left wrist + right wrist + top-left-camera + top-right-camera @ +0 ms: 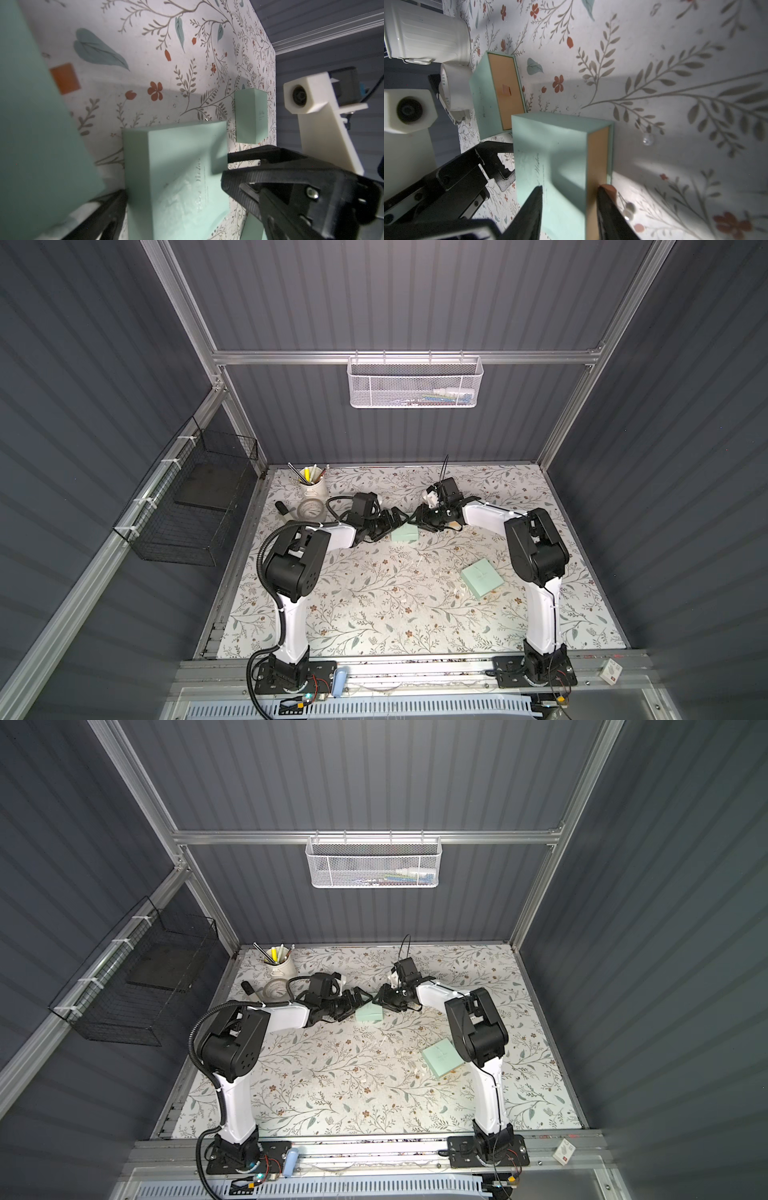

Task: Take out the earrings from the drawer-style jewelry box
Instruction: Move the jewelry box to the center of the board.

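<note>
We see both arms stretched inward to 1 of 4 mint jewelry boxes (405, 534): left gripper (392, 526) splayed wide, right gripper (569, 188) straddling it, grasp unclear; 3 earrings (630, 207) lie loose.

White arm links (293, 614), black joints (291, 568), corrugated black cable (260, 558).

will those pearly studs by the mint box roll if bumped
Probably a little: the pearly studs have round heads, so a nudge may roll them, though their thin pins would likely swing them in an arc. They look tiny beside the mint box, so probably very light and easily flicked.
</note>
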Controlling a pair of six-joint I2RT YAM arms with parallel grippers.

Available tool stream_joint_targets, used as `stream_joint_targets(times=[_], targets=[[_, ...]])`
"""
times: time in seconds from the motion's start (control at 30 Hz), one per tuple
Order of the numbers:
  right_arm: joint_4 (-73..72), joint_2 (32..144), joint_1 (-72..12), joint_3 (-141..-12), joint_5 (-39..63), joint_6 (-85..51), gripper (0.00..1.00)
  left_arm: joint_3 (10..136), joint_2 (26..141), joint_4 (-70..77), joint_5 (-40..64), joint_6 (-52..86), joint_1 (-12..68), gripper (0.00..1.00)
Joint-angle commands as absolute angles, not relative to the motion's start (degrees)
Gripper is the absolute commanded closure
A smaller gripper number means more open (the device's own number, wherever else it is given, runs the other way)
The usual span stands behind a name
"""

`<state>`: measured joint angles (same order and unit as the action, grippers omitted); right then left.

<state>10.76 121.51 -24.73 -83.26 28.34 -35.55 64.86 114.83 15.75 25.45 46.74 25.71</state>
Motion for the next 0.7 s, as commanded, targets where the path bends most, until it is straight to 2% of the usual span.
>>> stream_joint_targets(times=[0.0,0.67], targets=[[10.72,123.29,-24.22,-84.64,29.35,-35.07,0.56,63.40,113.42,13.05,24.55,46.80,26.10,0.00],[11.51,120.20,-23.16,-84.64,29.09,-34.32,0.56,62.25,109.12,10.42,21.92,46.15,26.10,0.00]])
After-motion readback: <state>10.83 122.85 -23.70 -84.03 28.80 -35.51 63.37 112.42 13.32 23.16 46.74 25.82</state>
